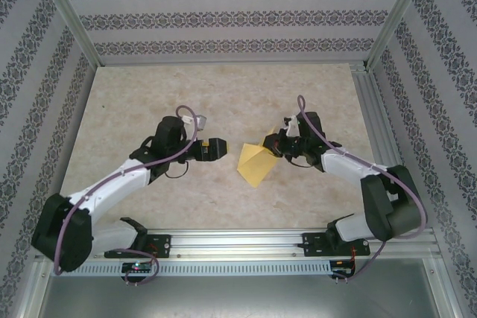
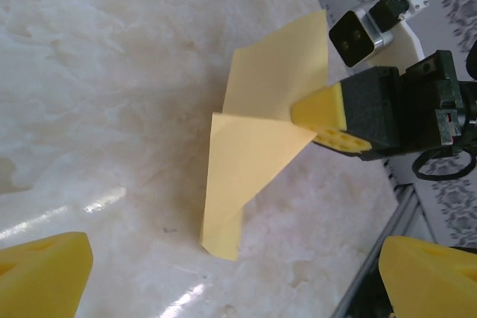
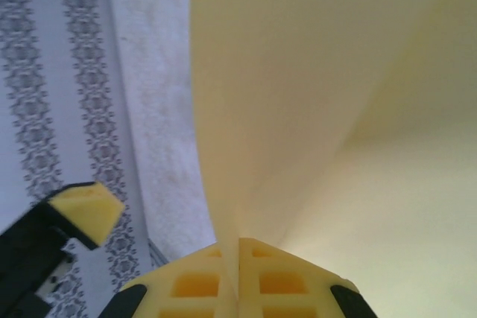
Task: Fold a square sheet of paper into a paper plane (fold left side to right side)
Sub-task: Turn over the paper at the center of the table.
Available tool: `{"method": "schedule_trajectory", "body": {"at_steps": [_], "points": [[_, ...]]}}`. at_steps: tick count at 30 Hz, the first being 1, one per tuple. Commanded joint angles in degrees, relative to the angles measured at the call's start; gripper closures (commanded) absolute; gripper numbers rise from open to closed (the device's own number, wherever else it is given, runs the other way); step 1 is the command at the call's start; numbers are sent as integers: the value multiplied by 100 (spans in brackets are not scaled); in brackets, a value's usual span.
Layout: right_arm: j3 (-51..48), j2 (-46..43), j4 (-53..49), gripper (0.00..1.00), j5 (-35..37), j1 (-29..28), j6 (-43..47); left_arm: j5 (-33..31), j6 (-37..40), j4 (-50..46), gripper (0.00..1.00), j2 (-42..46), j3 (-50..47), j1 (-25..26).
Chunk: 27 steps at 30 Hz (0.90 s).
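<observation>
The top external camera looks down over the whole table (image 1: pixel 149 102); both wrist cameras sit close, facing each other across the square sheet of paper (image 1: pixel 255 163).

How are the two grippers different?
The left gripper is open and empty; the right gripper is shut on the paper. The left gripper sits apart from the paper; the right gripper touches it. Both have yellow fingers.
</observation>
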State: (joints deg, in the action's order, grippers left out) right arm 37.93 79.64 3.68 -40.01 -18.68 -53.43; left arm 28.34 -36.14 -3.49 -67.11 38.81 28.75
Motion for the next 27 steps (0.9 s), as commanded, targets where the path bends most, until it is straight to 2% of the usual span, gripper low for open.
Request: {"method": "schedule_trajectory", "body": {"at_steps": [1,6,9,16,20,27], "points": [[352,-484,463,100,-361,132,152,120,-965,799,0,656,-180,-118],[852,-958,687,100,-684,232,148,446,-1628,1290,0,1051,-8,-150],[1199,-1096,726,100,-863,216,101,823,-1991,1806,0,922,174,-150],[1623,-1257,976,100,-1034,16,-111,1195,-2622,2842,1,507,408,-123],[1743,-1227,1022,100,-1087,-157,-152,1400,-2951,3517,10,232,467,-40],[1855,-1091,1337,100,-1238,-417,-316,1493,-2940,3713,31,85,610,50]]}}
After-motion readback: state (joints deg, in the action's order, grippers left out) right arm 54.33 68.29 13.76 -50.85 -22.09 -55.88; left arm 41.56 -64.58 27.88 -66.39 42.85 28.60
